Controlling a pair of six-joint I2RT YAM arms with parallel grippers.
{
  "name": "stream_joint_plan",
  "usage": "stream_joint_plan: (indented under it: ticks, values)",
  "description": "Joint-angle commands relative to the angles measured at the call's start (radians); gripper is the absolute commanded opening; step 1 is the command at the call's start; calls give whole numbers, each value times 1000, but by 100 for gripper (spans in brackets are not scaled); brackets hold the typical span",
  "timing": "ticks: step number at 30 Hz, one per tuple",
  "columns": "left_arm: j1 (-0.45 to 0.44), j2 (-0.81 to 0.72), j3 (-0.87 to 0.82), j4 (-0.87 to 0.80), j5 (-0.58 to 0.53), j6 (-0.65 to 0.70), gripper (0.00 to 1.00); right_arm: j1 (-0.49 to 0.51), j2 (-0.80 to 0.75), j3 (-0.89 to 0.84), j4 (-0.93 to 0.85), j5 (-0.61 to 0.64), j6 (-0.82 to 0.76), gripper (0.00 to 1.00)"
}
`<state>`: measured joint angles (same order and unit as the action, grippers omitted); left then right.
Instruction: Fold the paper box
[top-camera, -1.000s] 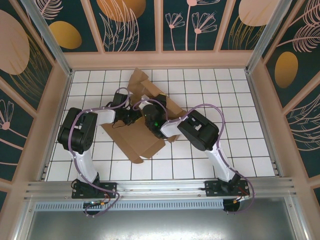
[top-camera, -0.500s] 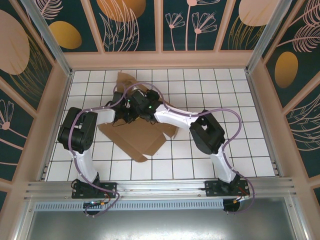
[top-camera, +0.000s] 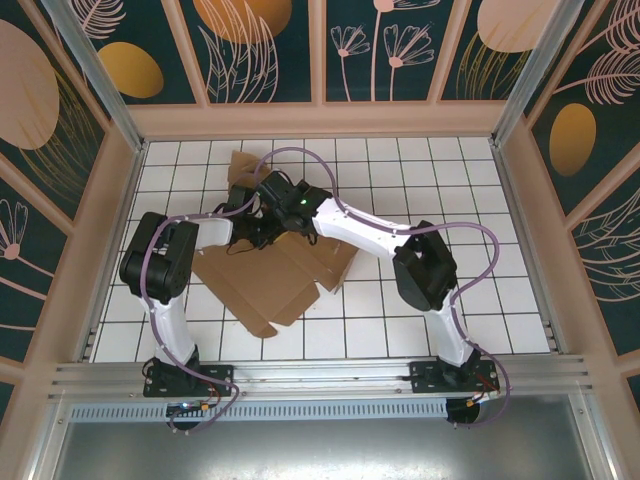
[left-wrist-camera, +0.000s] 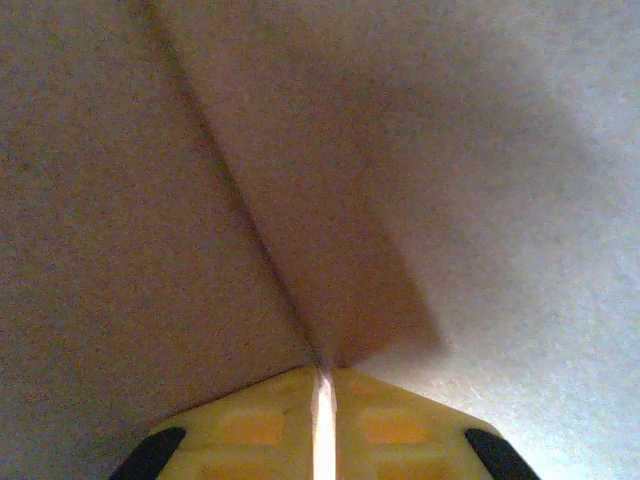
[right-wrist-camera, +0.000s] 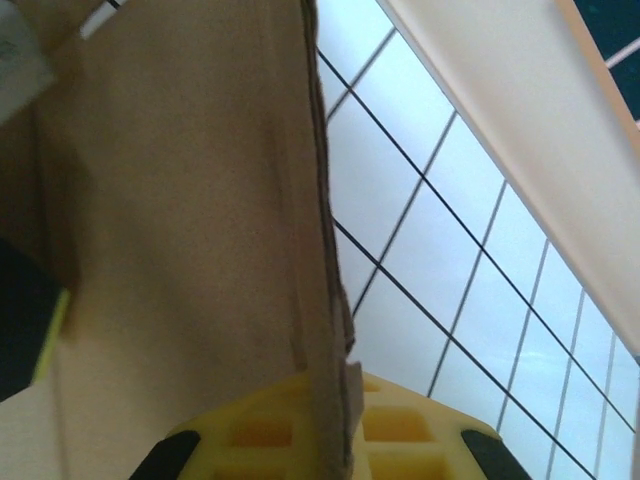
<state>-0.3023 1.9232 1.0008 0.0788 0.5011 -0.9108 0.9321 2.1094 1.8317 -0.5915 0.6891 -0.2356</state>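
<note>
the tiled counter (top-camera: 480, 250) carries the paper box (top-camera: 270, 275), a brown cardboard blank lying mostly flat left of centre, one corner pointing toward the arm bases. its far end is lifted: a flap (top-camera: 243, 165) stands up from the sheet near the far left of the counter, and both arms reach in to that end and meet over it.

the right claw (right-wrist-camera: 335, 392) is drawn narrow, its yellow fingers (right-wrist-camera: 250, 435) clamped on the edge of an upright cardboard panel, with white tiles and the enclosure wall showing beyond the panel. the left claw (left-wrist-camera: 322, 385) is likewise narrow, pressed down on the flat cardboard where a crease line runs away from it; cardboard is close in front of this camera, so which panel it presses cannot be told.

the step in hand looks like raising and creasing the far side wall, early in the fold, since most of the blank is flat and no box shape has formed.

the next move probably calls for one claw to hold the sheet while the other swings the flap over along its crease, slowly enough that the board bends at the score rather than buckling or dragging the whole blank across the tiles.
</note>
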Motion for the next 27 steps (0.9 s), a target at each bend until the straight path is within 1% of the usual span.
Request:
stream_joint_plan:
  ticks: [1, 3, 4, 8, 13, 15, 17, 22, 24, 26, 27]
  values:
    - [-1, -85, -5, -55, -41, 15, 15, -43, 12, 2, -7, 88, 32, 3]
    - [-1, -125, -22, -56, -35, 13, 16, -58, 5, -4, 32, 139, -22, 2]
    - [-1, -143, -62, -57, -33, 13, 16, -66, 6, -5, 49, 161, -58, 2]
    - [1, -204, -139, -49, -29, 8, 19, -85, -7, -49, 152, 212, -174, 3]
    - [17, -266, -208, -44, -32, 12, 23, -88, -35, -161, 329, 279, -369, 3]
    - [38, -267, -230, -36, -32, 2, 23, -88, -53, -215, 401, 281, -443, 4]
    - [63, -261, -255, -16, -19, -22, 21, -86, -63, -274, 499, 313, -546, 4]
    - [75, -243, -308, 60, 9, -65, 17, -41, -67, -437, 888, 395, -898, 3]
    - [74, -222, -312, 68, 11, -70, 15, -11, -49, -466, 1009, 417, -993, 3]
    - [74, -216, -327, 96, 18, -84, 13, 27, -32, -460, 1024, 421, -990, 4]
    - [74, -185, -329, 105, 19, -88, 13, 47, -27, -445, 990, 420, -956, 4]
